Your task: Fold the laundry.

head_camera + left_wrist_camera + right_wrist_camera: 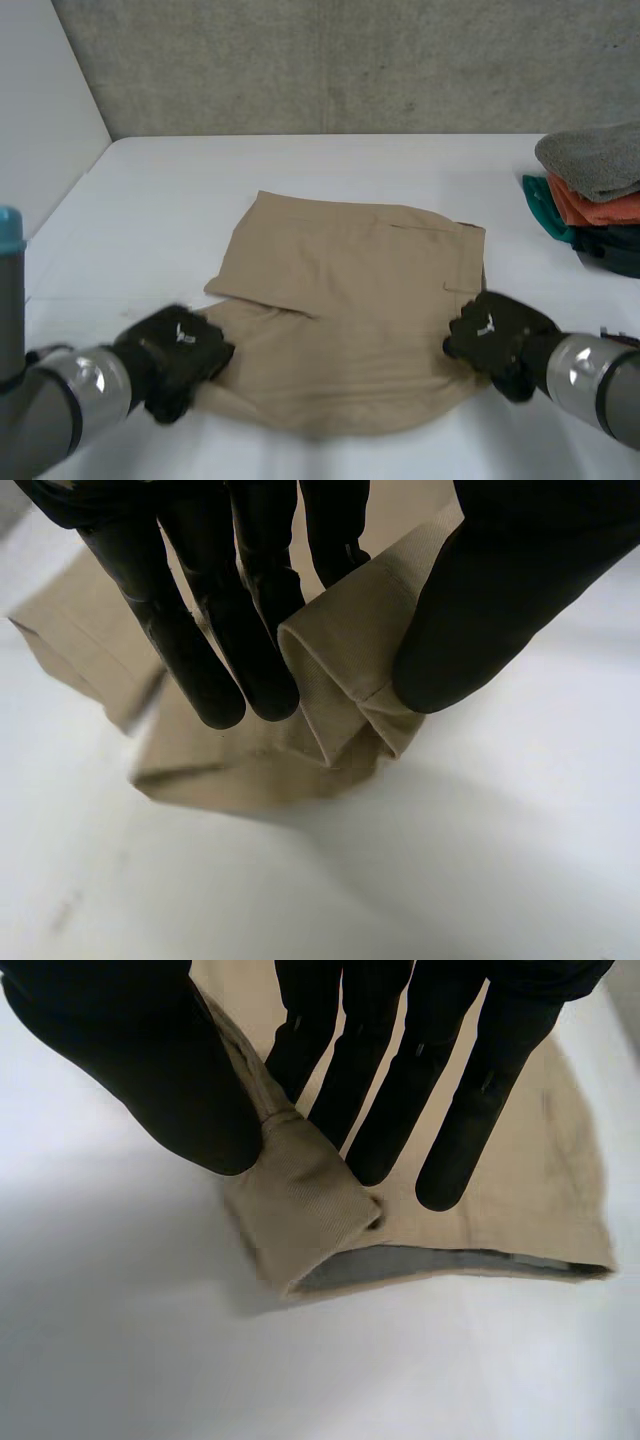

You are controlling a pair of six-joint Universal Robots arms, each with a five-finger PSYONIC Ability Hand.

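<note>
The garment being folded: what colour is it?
Plain tan garment; head view shows it best.

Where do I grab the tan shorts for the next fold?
Likely the two near corners, from the robot's side: the tan shorts lie flat and those doubled edges lift free. The left hand pinches the near left corner, the right hand the near right.
</note>
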